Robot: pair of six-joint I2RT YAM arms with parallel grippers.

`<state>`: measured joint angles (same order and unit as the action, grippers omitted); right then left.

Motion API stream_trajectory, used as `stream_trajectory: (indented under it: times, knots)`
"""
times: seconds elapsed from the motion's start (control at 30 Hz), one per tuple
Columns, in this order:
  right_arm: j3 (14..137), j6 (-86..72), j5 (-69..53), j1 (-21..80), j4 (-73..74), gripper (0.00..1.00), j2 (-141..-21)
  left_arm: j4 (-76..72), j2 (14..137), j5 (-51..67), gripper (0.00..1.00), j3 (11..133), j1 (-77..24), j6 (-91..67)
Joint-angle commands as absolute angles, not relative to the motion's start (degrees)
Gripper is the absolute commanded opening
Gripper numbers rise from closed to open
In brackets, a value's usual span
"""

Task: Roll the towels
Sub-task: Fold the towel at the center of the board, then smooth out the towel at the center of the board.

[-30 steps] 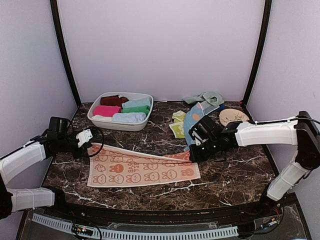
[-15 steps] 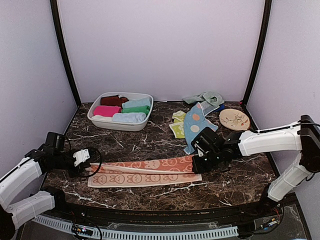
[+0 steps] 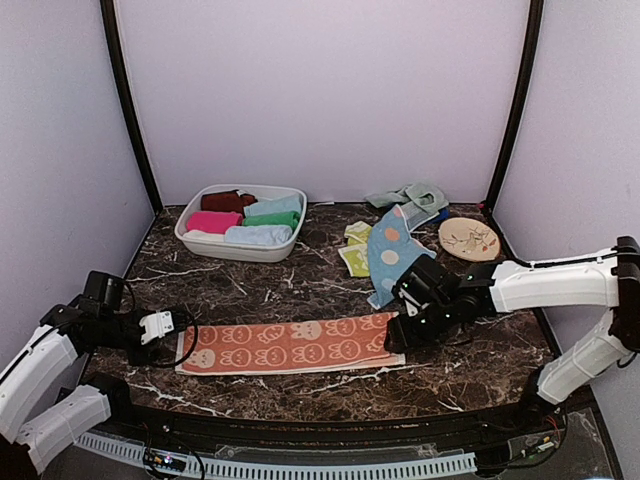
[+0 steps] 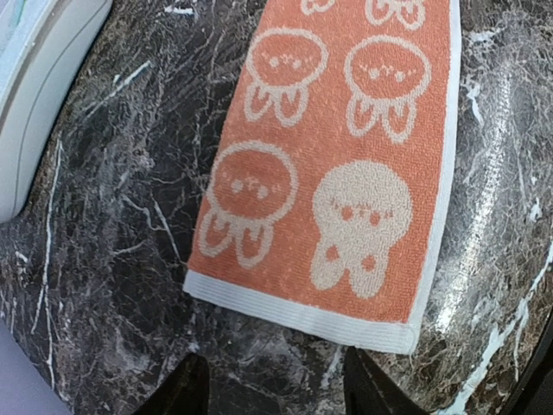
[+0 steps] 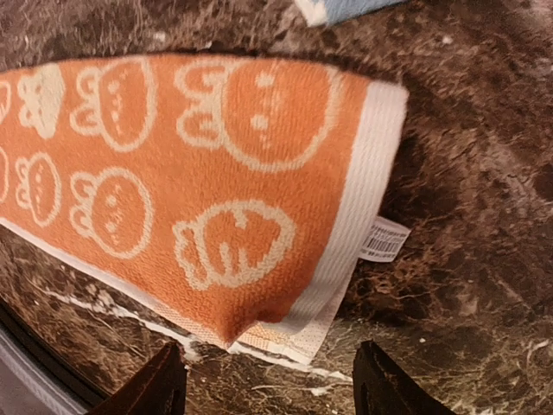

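Peach-orange towel [image 3: 285, 345] with the bunny prints is lying flat on the bench [image 3: 300, 285], folded over lengthwise into a long strip that runs right between the two hands. Left hand [image 3: 165, 325] is released, fingers spread wide, with the towel's short end just past its fingertips and nothing pinched. Right hand [image 3: 400, 335], same deal at the other end: let go, fingers apart, with the doubled corner and a little white label [image 5: 383, 239] just in front of it. Light-blue spotted towel [image 3: 392, 250] sits just beyond the right hand, and the white tub [image 3: 240, 250] of rolled towels [image 3: 258, 235] is well off past the left one.
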<state>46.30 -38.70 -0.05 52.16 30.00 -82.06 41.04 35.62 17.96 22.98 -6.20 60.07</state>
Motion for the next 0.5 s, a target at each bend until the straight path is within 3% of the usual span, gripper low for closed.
stream_trajectory:
  times: [0.0,0.2,0.47]
  knots:
    - [52.74,-35.50,0.03,49.24,32.81,0.67,-80.68,45.09,36.73,21.30,0.55,28.73,-5.90,62.21]
    - [59.96,-32.87,-2.83,46.45,30.51,0.57,-87.20,41.57,42.64,22.07,0.55,32.38,-5.91,61.45]
    - [56.01,-34.71,-10.18,42.46,18.37,0.47,-97.56,27.56,51.83,21.27,0.54,26.48,-7.85,59.42]
